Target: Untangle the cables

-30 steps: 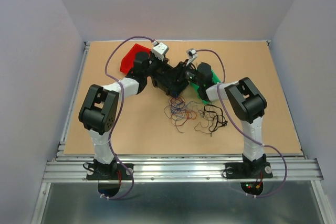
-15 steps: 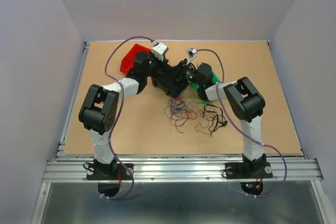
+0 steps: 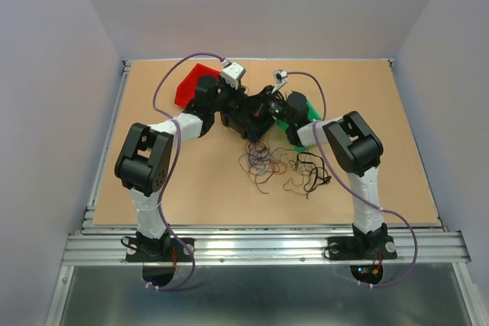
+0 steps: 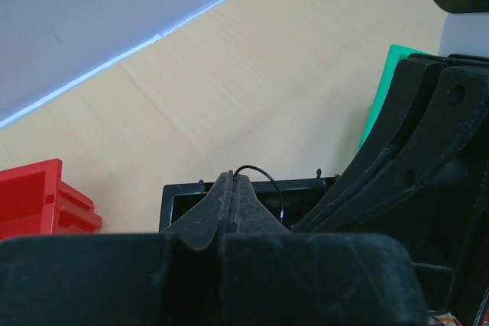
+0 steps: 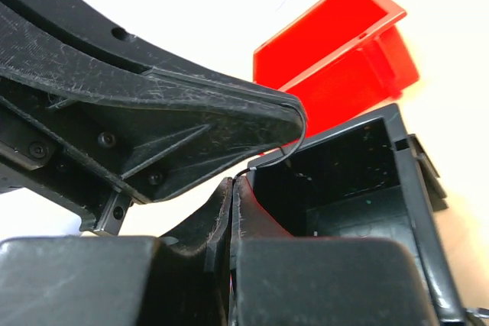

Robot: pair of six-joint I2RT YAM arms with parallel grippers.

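- The left hand (image 4: 233,181) and the right hand (image 5: 231,185) are each pinched shut on one black wire (image 4: 267,176), tip to tip above the black bin (image 5: 401,150).
- I'd draw them apart slowly, so the strand comes straight without snapping out of either pinch.
- The other cables (image 3: 279,166) lie in a loose, curly heap on the tan worktop (image 3: 382,112), nearer the arm bases.
- The wire is hair-thin and springy. The red bin (image 5: 336,59) is glossy hard plastic, and the hands are scuffed matte black.

The right tool (image 5: 231,181) has been closed: its jaws, apart a second ago, are now pressed together on a thin black cable (image 5: 296,145). The right arm (image 3: 353,146) has been shifted slightly leftward.
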